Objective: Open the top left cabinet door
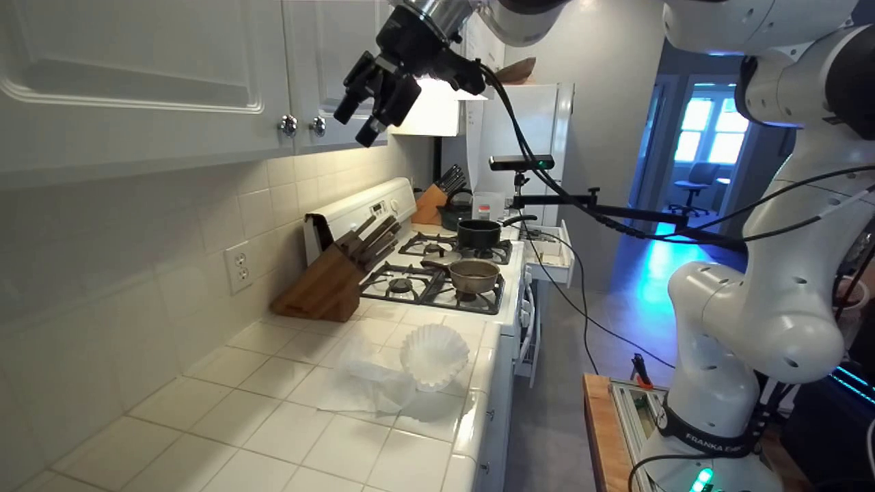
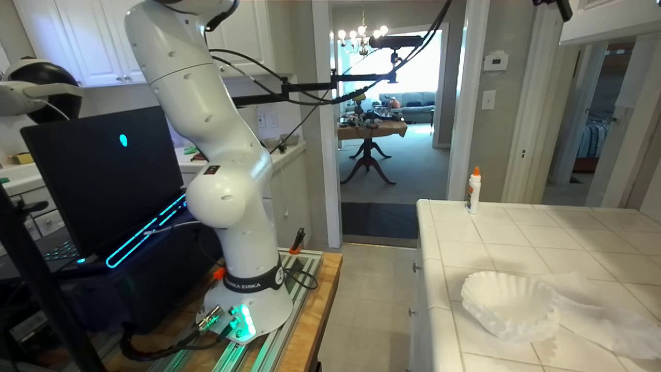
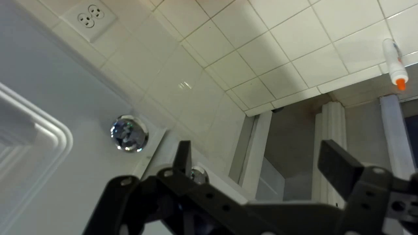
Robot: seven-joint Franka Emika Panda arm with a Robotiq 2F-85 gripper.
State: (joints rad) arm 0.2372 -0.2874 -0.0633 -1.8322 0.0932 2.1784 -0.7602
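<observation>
The top left cabinet door is white with a raised panel. It looks shut, with a shiny round knob at its lower right corner. In the wrist view, a narrow part of this door shows past the seam, and its knob is partly hidden behind one finger. My gripper is open and empty, in front of the matching right door and near both knobs. In the wrist view its fingers are wide apart, and I cannot tell whether one touches anything. In an exterior view, only fingertips show.
The matching door has its knob close by the wrist camera. Below are a tiled counter, a knife block, coffee filters, a glue bottle and a stove. A camera arm stands nearby.
</observation>
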